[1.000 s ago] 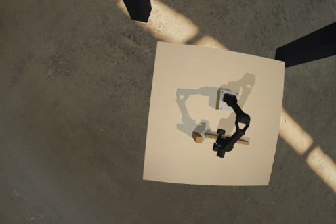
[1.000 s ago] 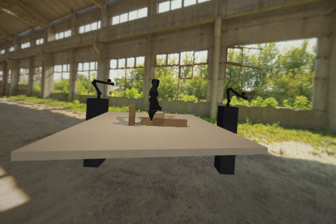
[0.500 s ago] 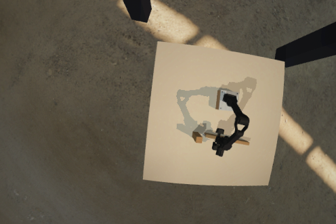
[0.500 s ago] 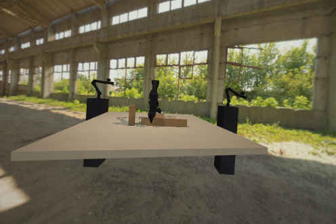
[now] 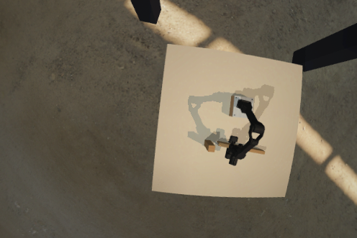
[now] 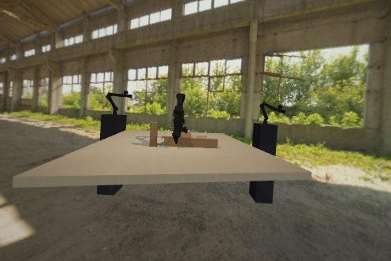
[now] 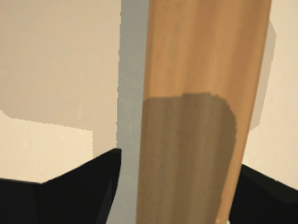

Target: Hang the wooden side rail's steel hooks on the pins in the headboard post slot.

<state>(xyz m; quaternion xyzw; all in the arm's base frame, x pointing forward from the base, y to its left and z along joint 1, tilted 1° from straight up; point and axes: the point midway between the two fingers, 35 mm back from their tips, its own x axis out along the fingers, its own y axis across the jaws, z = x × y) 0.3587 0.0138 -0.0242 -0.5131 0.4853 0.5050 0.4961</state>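
Observation:
The wooden side rail (image 5: 258, 151) (image 6: 205, 143) (image 7: 200, 50) lies level along the table. Small grey hooks (image 6: 162, 138) show at its left end, short of the post; their details are too small to tell. The headboard post (image 5: 210, 147) (image 6: 154, 134) stands upright left of the rail; its slot and pins cannot be made out. My gripper (image 5: 234, 147) (image 6: 176, 143) (image 7: 168, 160) points down over the rail nearer its hook end, with its fingers partly open on both sides. In the wrist view a gap shows between the left finger and the rail; the right finger is close against the rail's edge, contact unclear.
A grey base plate (image 5: 237, 112) with a wooden strip (image 5: 232, 106) lies behind the rail under my arm's base. The table (image 5: 187, 67) (image 6: 165, 165) carries everything. Dark pillars (image 6: 113, 125) (image 6: 265, 137) with other small arms stand beyond the table.

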